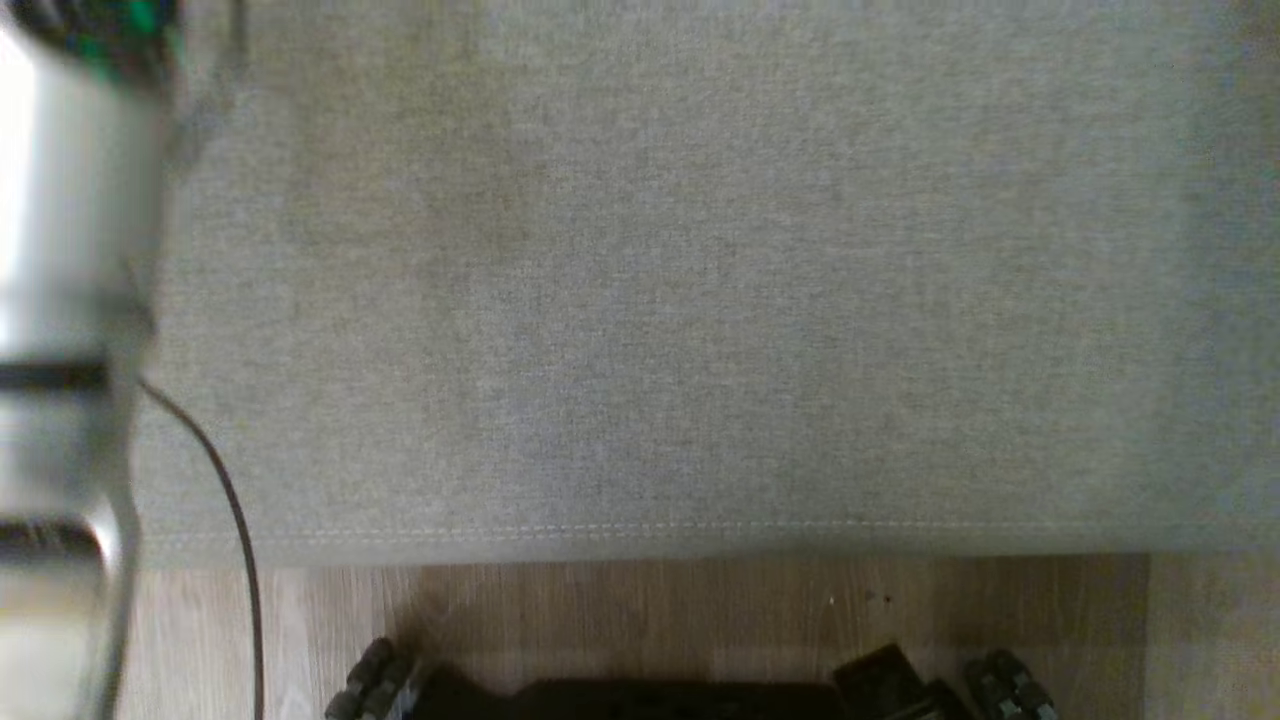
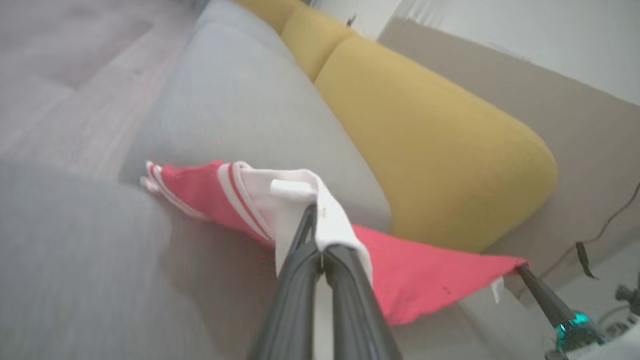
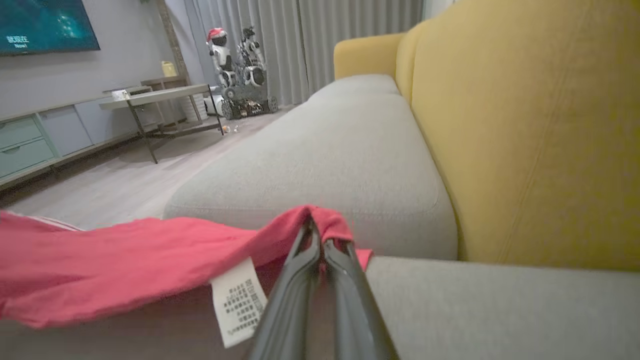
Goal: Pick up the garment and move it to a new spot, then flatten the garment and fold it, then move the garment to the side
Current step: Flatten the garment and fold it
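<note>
In the left wrist view, the left gripper (image 2: 312,225) is seen with its fingers pressed together on the white, red-striped edge of the garment (image 2: 425,285). The fingertips are wrapped in cloth and cannot be made out. In the right wrist view, the right gripper (image 3: 315,240) is likewise clamped on a bunched red corner. A white care label (image 3: 239,300) hangs just beside its fingers, its print too small to be read. The garment is held stretched between the two grippers over the grey seat cushion (image 3: 340,160). One end is cut off by that view's left edge, and whether the sagging middle touches the cushion cannot be told. Behind the cushion, the yellow backrest (image 3: 525,125) is shown. In the head view, a blurred pale forearm (image 1: 60,300) is cut off at the left edge, and a dark cable (image 1: 235,510) runs down past the cushion's front edge over the wooden floor (image 1: 700,600). Farther off, a low table (image 3: 155,95) and another robot (image 3: 240,65) are made out by grey curtains (image 3: 320,40).
</note>
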